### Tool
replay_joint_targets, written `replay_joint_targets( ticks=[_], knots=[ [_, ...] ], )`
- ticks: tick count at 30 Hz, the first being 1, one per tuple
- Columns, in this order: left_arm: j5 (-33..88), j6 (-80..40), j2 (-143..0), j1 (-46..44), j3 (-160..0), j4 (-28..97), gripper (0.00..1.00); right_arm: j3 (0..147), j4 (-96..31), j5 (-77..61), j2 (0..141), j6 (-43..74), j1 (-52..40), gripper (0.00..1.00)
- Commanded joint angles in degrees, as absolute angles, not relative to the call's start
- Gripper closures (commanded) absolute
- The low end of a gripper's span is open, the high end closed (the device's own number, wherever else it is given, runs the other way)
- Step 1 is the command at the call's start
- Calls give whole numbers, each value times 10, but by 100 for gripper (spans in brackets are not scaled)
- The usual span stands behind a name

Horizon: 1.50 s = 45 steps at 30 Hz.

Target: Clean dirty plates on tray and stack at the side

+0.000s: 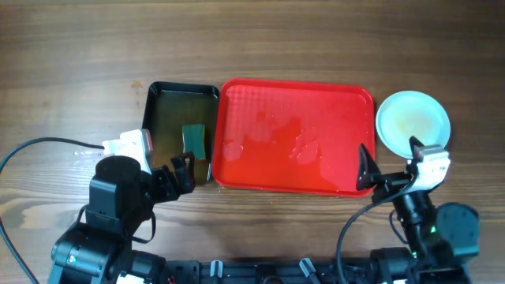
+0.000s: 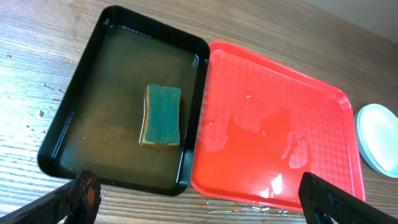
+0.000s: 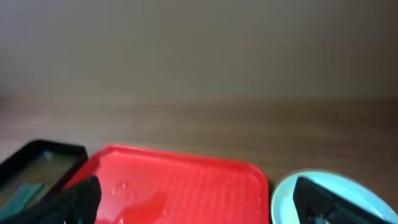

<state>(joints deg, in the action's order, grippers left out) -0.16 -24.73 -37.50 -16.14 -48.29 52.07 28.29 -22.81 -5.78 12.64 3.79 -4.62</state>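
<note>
Pale plates (image 1: 413, 118) sit just ahead of the right end effector (image 1: 388, 154), fingers spread.

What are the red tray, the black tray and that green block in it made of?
The red tray looks like moulded plastic: textured grid, glossy wet patches. The black tray seems smooth, shiny plastic, holding murky water. The green thing is probably a sponge: green scouring top over yellowish foam.

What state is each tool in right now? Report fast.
Left tool: open, holding nothing.
Right tool: open, holding nothing.
</note>
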Motion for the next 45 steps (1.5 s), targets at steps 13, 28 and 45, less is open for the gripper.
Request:
replay_joint_targets(
  ticks=[13, 28, 45],
  knots=[
    [-11, -244, -373, -163, -480, 519, 0, 36, 168, -62, 2, 30, -47, 0],
    [-11, -244, -373, -163, -480, 519, 0, 3, 2, -49, 2, 32, -50, 0],
    [-11, -244, -373, -163, -480, 519, 0, 3, 2, -49, 3, 31, -50, 0]
  ],
)
